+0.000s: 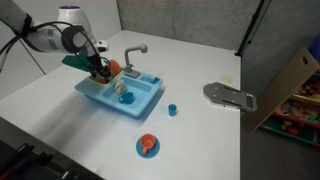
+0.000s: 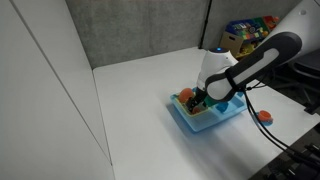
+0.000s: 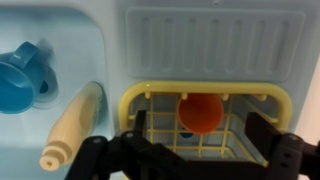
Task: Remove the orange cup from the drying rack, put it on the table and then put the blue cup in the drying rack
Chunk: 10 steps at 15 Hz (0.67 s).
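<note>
The orange cup (image 3: 201, 110) sits inside the yellow drying rack (image 3: 150, 95) at one end of the blue toy sink (image 1: 140, 104). The cup also shows in both exterior views (image 1: 113, 67) (image 2: 186, 97). My gripper (image 3: 200, 138) is open just above the rack, with its two dark fingers either side of the orange cup and not touching it. In an exterior view the gripper (image 1: 101, 70) hovers over the rack. A small blue cup (image 1: 172, 110) stands on the white table to the right of the sink.
A blue dish item (image 3: 20, 80) lies in the sink basin and a beige utensil (image 3: 70, 125) lies beside the rack. A grey faucet (image 1: 135, 52) rises behind the sink. A blue plate (image 1: 148, 146) and a grey flat tool (image 1: 230, 96) lie on the table.
</note>
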Tool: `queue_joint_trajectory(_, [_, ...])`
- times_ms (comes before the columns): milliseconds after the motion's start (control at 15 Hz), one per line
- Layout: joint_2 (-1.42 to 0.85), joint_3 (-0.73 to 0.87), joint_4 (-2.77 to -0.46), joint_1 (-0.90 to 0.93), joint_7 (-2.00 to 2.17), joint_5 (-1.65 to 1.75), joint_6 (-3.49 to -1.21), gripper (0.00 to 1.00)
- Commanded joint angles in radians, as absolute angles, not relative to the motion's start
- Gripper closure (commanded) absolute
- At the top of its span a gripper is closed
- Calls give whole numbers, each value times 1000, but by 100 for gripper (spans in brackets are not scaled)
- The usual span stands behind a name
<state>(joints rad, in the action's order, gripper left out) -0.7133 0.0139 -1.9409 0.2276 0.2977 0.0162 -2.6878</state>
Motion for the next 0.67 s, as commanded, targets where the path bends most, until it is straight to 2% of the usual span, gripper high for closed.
queue_joint_trajectory(0, [-741, 18, -1909, 233, 274, 26, -2695, 0])
queue_joint_trajectory(400, [-757, 21, -1902, 250, 273, 29, -2692, 0])
queue_joint_trajectory(467, [-757, 20, -1902, 250, 274, 26, -2689, 20])
queue_joint_trajectory(600, [-753, 20, -1903, 249, 277, 23, -2685, 36])
